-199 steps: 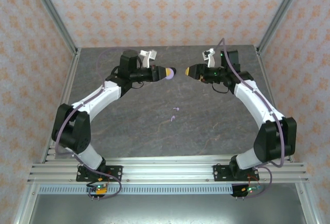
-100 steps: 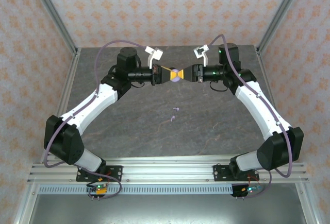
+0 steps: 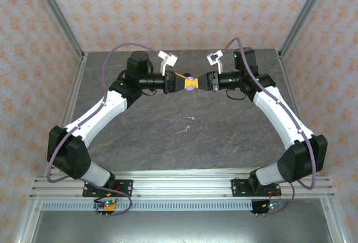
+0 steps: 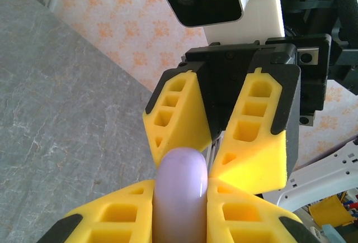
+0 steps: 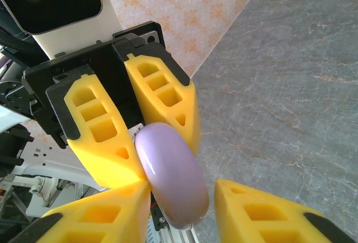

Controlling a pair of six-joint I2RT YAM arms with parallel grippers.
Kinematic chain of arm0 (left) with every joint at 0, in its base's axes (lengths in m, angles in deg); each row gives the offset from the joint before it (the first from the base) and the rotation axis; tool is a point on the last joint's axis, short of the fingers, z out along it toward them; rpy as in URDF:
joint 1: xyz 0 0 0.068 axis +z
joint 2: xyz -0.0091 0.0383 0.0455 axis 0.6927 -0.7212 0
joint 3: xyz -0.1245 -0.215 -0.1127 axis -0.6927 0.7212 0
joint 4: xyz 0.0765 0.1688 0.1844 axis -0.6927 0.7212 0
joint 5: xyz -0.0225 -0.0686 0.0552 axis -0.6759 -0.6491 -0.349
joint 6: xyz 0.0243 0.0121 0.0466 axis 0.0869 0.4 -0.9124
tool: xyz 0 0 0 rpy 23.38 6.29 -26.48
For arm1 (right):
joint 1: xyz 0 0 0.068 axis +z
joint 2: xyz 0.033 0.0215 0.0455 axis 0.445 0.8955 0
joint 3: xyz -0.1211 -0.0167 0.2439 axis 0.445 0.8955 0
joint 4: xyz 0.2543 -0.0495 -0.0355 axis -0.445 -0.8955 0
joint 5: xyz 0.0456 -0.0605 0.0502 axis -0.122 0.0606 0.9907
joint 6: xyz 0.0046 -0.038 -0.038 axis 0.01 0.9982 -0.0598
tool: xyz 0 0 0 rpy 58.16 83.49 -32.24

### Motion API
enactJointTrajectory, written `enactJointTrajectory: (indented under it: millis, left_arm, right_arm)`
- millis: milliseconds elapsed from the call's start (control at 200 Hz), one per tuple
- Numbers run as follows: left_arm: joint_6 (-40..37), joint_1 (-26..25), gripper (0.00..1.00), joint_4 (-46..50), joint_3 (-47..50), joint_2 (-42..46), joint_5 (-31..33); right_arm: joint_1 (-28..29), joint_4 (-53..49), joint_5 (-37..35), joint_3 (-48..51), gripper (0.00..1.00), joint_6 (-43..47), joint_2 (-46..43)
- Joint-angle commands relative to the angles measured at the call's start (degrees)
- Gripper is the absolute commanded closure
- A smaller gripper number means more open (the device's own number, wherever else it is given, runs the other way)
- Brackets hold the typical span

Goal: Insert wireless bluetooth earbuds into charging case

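Nearest you, along the bottom of the overhead frame, the silver aluminium rail (image 3: 184, 182) carries both arm bases. Beyond it spreads the grey marbled tabletop (image 3: 140, 142). Just below the frame's centre you find two tiny pale lilac earbuds (image 3: 190, 118) lying loose on the stone, one up and to the right of the other. They are too small there for you to tell which way their stems point.

Farther up, your two arms bow inward and meet tip to tip above the centre of the frame, well apart from the earbuds. Between the tips sits the glossy pale lilac rounded charging case (image 3: 191, 82).

The left gripper (image 3: 183, 82) is clenched on that case. In the left wrist view its yellow foam fingers (image 4: 126, 212) rise from the bottom edge and press the case on both sides.

The right gripper (image 3: 199, 82) straddles the opposite end of the case with its jaws parted. In the right wrist view the lower-left pad (image 5: 106, 215) touches the case, while the lower-right pad (image 5: 257, 209) appears to stand just off it, a sliver of stone showing between them.

Farthest away, across the top of the overhead frame, stands the peach patterned back wall (image 3: 179, 8).
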Motion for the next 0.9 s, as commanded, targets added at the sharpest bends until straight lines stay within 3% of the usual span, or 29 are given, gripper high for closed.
enactJointTrajectory:
  millis: [0, 120, 225, 506, 751, 896]
  left_arm:
    - [-1.5, -1.4, 0.84, 0.5, -2.5, 1.0, -1.4]
    - [-1.2, -1.6, 0.8, 0.5, -2.6, 1.1, -0.3]
    - [-0.6, -1.6, 0.71, 0.2, -2.3, 1.5, 0.8]
    - [1.4, -1.6, 0.51, -1.9, 0.2, 3.3, 3.4]
    - [3.9, -1.6, 0.5, -5.3, 3.3, 4.8, 6.2]
    - [5.6, -1.6, 0.56, -7.2, 3.6, 4.3, 6.3]
  right_arm:
    - [0.8, 0.1, 1.5, -2.2, 0.7, 1.3, 0.4]
    - [1.0, 0.1, 1.1, -2.2, 0.76, 1.3, -0.1]
    - [1.0, 0.6, -1.0, -1.5, 0.79, 0.7, -1.1]
    - [0.3, 5.3, -2.6, -0.1, 0.8, -3.9, -2.8]
    - [0.2, 6.2, -2.5, 0.1, 0.8, -5.3, -3.5]
    - [0.2, 7.3, -2.4, 0.8, 0.8, -6.1, -3.8]
